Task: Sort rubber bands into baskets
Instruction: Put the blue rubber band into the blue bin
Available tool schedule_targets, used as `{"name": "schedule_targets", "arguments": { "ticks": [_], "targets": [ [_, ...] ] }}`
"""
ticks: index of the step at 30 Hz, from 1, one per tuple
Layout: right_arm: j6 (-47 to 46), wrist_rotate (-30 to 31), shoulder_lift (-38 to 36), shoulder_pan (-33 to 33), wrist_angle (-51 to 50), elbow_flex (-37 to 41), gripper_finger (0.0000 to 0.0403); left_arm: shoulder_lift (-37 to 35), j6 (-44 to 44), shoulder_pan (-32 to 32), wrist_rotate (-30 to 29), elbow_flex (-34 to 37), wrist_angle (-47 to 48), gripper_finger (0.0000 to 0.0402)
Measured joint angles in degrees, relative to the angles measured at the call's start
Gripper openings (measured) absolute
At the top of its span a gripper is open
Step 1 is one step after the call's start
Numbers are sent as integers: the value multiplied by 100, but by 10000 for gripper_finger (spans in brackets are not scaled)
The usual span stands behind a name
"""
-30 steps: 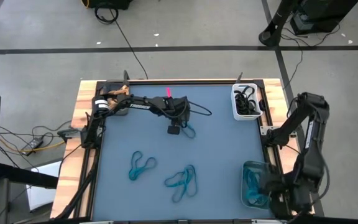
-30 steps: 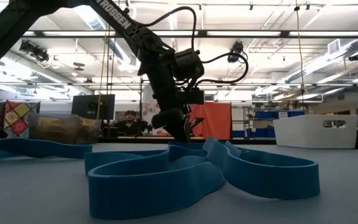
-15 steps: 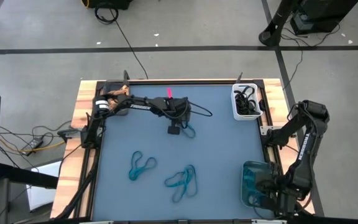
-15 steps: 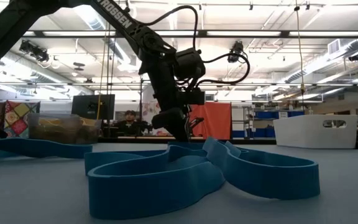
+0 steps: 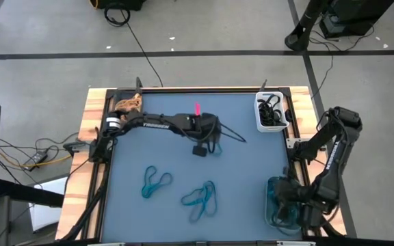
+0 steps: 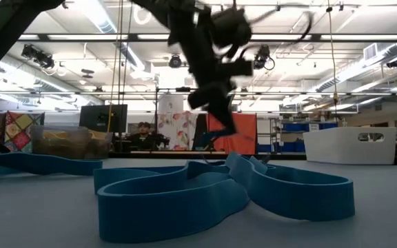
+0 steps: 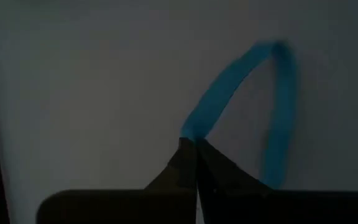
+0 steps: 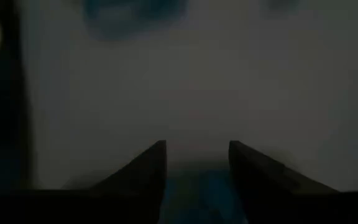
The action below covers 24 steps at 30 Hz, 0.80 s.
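My left gripper (image 5: 201, 151) is over the table's middle, shut on a blue rubber band (image 7: 272, 93), which also shows in the high view (image 5: 215, 146). Two clusters of blue rubber bands (image 5: 156, 181) (image 5: 200, 197) lie flat on the blue table nearer the front; the low view shows one of them close up (image 6: 226, 187). My right gripper (image 8: 197, 155) stands open over the grey-teal basket (image 5: 279, 203) at the near right, which holds blue bands. A white basket (image 5: 271, 113) with black bands stands far right. A dark basket (image 5: 125, 102) with tan bands stands far left. My left gripper pinches the blue band at one end of its loop (image 7: 191, 129) between its shut fingertips. The fingers slant down at it from the table's left. The rest of the loop hangs open beyond the tips; I cannot tell whether its lower end touches the table.
The table's wooden rim (image 5: 91, 116) runs along the left side. Black cables loop off my left arm (image 5: 231, 133). In the low view, the room behind shows a person seated far off (image 6: 143, 132).
My left gripper has risen and gone toward the table's right edge, and the blue band has come up off the table with it. My right arm has tipped further down over the grey-teal basket.
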<state>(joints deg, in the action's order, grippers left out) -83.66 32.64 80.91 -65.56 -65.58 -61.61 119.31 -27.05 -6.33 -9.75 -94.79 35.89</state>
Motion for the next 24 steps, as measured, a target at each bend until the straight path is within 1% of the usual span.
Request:
{"name": "schedule_targets", "arguments": {
  "ticks": [2,4,7,13,15,18,21,24],
  "targets": [
    [25,940,52,121,-11,170,184,0,51,205,-99,-192,6,1],
    [-19,1462,100,311,-6,351,184,0,72,418,-130,-370,-59,1],
    [-41,1849,149,633,118,670,188,-7,70,718,-136,-590,-189,0],
    [-61,2654,148,1231,994,1295,213,-15,-103,1215,-178,-786,-577,0],
    [40,2835,148,1389,1370,1464,221,-15,-109,1314,-222,-786,-739,0],
    [485,2946,145,1593,1961,1671,231,-16,-111,1425,-241,-786,-871,0],
    [1382,2899,145,1755,2795,1848,236,-17,-113,1514,-244,-786,-1031,0],
    [2508,2584,145,1960,3707,1956,238,-20,-118,1580,-239,-786,-1215,0]
  ]
}}
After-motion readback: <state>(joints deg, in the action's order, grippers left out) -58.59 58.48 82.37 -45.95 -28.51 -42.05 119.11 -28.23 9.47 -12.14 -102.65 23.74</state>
